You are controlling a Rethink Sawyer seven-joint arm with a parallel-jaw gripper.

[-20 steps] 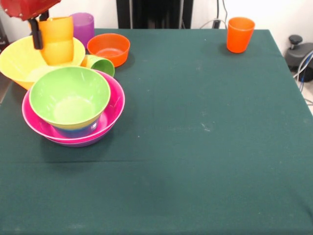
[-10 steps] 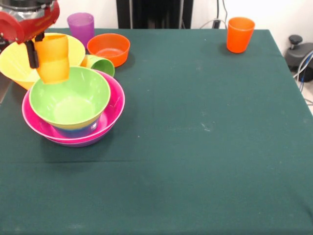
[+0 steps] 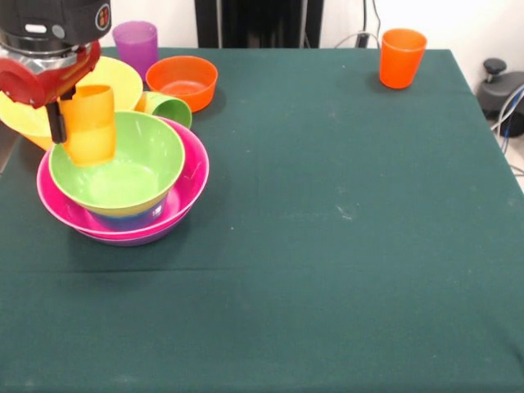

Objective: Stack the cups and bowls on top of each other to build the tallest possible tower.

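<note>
Yellow-orange cup [image 3: 88,124] in tool [image 3: 74,123]

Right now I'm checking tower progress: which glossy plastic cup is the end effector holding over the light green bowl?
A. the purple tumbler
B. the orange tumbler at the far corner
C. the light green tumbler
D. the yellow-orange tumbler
D: the end effector grips the yellow-orange glossy plastic tumbler above the light green glossy plastic bowl.

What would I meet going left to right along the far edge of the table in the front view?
purple cup → orange bowl → orange cup
</note>
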